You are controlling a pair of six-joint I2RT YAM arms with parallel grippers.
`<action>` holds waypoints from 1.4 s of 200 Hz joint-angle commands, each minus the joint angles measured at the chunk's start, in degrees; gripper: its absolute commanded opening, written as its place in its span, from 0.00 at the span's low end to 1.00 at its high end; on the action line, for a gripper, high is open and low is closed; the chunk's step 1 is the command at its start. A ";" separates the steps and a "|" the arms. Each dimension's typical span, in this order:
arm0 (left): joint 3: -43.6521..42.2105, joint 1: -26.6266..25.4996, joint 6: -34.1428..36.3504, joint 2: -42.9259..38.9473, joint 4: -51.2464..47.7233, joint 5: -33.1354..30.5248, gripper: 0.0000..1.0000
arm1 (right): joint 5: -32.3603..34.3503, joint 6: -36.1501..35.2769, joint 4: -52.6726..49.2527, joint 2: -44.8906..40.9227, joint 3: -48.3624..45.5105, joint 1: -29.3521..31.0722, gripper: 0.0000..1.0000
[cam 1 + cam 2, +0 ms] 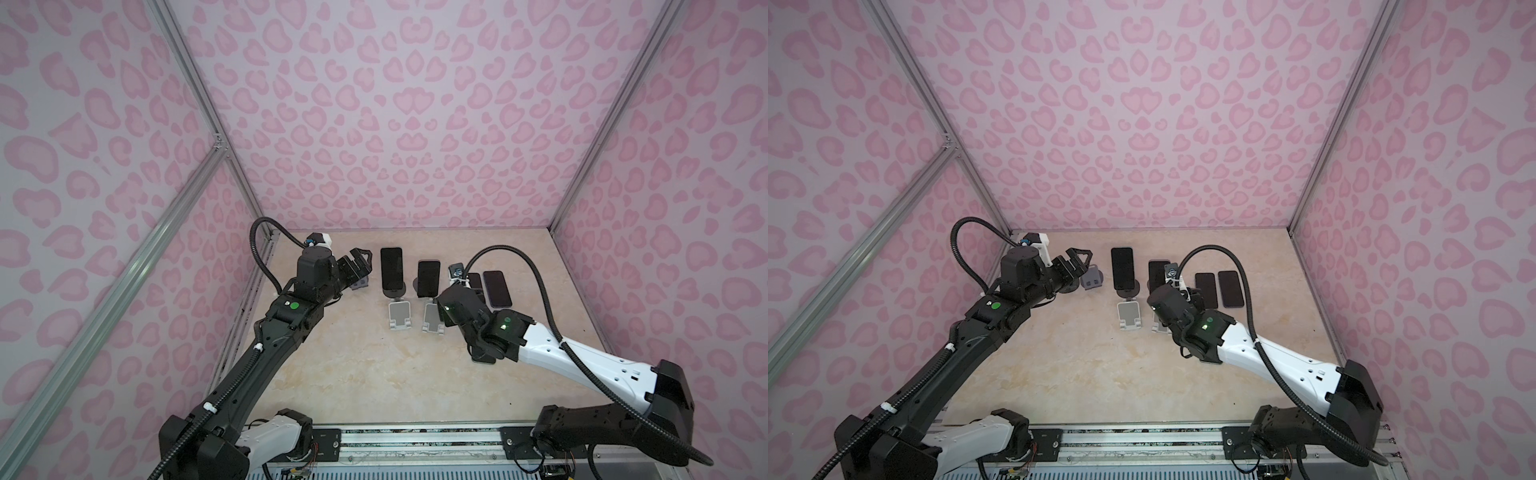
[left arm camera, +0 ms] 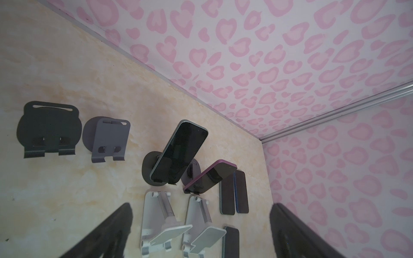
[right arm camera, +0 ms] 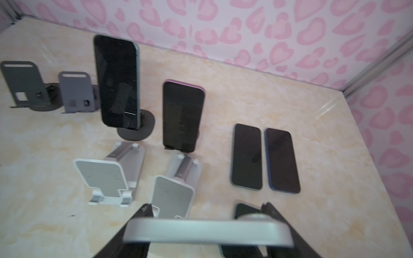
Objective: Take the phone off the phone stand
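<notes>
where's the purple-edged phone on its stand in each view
In a top view: purple-edged phone, mid-table, second standing phone from the left.
In a top view: same place, its edge hidden by the right arm.
Left wrist: leaning, next to two flat phones.
Right wrist: upright, mid-frame.
Shared landmark: those two flat phones.

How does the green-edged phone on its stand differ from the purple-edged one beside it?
The green-edged phone looks longer than the purple-edged phone. Their rims differ: greenish against purple. The green-edged phone's round base shows plainly; the purple-edged phone hides most of its stand. Both lean back on stands, screens dark.
</notes>
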 commanded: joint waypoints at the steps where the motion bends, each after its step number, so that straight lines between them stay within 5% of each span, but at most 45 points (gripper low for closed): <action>1: -0.18 -0.80 1.27 -0.05 1.56 -0.85 0.99 | -0.38 -2.37 -2.39 -4.82 -3.57 -4.02 0.67; 45: -0.22 -1.44 0.94 0.20 1.62 -0.48 0.99 | -5.44 -6.84 -0.89 -10.84 -8.72 -14.86 0.67; 136: -0.26 -2.15 0.77 0.46 1.60 -0.29 0.99 | -12.26 -10.96 -5.74 -7.79 -11.53 -30.05 0.67; 196: -0.31 -2.23 0.91 0.84 1.61 -0.54 0.99 | -20.73 -10.87 -4.96 -0.17 -10.02 -34.75 0.67; 280: -0.49 -2.28 0.91 0.28 1.49 -1.53 1.00 | -22.35 -10.71 -11.28 12.29 -5.30 -38.07 0.67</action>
